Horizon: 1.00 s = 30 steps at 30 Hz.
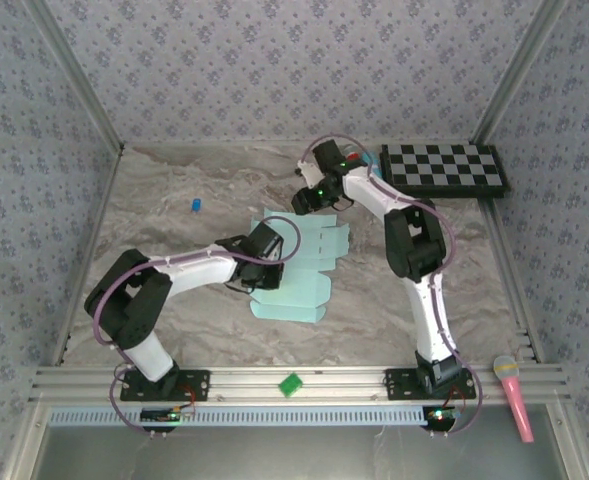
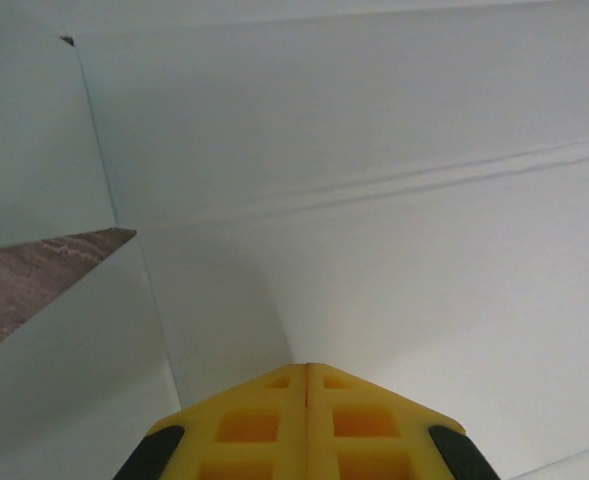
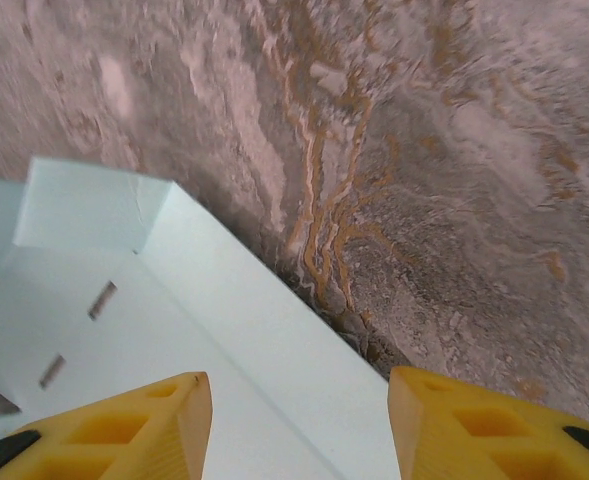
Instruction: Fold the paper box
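- Paper box (image 1: pixel 304 292): a flat, pale aqua cut-out sheet, unfolded, lying about the middle of the counter (image 1: pixel 164 225), with its flaps and tabs spread toward the far edge.
- Left arm: rises from its base at the near edge, bends at an elbow toward the left edge, and runs its forearm rightward across the counter to the sheet's left part.
- Left gripper (image 1: pixel 264 258): pointed down over the sheet. In the wrist view, the left gripper (image 2: pixel 306 372) has its yellow fingers (image 2: pixel 249 425) pressed together with no gap, tips at the card (image 2: pixel 374 200) beside a crease. Whether any card is nipped between them cannot be told.
- Right arm: stands up from its base at the near edge, folds at a raised elbow right of the sheet, and reaches back toward the far edge.
- Right gripper (image 1: pixel 312 195): poised by the sheet's far flaps. In the wrist view, the right gripper (image 3: pixel 296 378) has its fingers (image 3: pixel 164 420) spread well apart and holds nothing. A raised flap of the sheet (image 3: pixel 124 330) lies below the gap.
- Checkerboard (image 1: pixel 444 168): at the far right corner, well apart from the sheet.
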Motion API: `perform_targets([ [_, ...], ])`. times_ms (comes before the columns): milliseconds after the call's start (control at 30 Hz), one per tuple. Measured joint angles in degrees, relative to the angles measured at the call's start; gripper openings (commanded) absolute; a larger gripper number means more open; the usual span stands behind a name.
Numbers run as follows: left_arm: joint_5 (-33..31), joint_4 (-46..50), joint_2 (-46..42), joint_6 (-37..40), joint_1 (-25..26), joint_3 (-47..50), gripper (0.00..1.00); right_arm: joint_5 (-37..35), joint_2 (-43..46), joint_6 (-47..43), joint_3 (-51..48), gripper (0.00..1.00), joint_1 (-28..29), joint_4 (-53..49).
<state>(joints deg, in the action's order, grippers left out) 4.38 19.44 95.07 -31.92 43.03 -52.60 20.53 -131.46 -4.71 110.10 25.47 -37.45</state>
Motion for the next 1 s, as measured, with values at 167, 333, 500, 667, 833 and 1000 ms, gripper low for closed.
perform_targets([
  [167, -1.3, -0.4, 0.0, -0.7, 0.0, 1.1, 0.00, 0.1, -3.3, -5.6, 3.1, 0.52, 0.1, -3.8],
  [333, -2.3, -0.7, 0.0, -0.7, 0.0, 1.4, 0.00, 0.1, -6.0, -8.5, 7.7, 0.53, 0.0, -6.5],
  [500, -2.6, -0.7, 0.0, -0.7, 0.1, 1.4, 0.00, 0.8, -9.7, -10.5, 13.6, 0.53, 0.0, -10.2],
  [667, -2.8, -0.7, 0.0, -0.7, 0.1, 1.4, 0.00, 2.0, -11.1, -12.2, 14.7, 0.53, 0.0, -12.4],
  [833, -3.4, -0.7, 0.0, -0.7, 0.2, 1.4, 0.00, 3.4, -11.1, -13.6, 15.5, 0.52, -0.2, -14.4],
  [1000, -3.7, -0.6, 0.0, -0.7, 0.2, 1.4, 0.00, 5.7, -11.1, -16.2, 16.2, 0.46, -0.7, -16.4],
])
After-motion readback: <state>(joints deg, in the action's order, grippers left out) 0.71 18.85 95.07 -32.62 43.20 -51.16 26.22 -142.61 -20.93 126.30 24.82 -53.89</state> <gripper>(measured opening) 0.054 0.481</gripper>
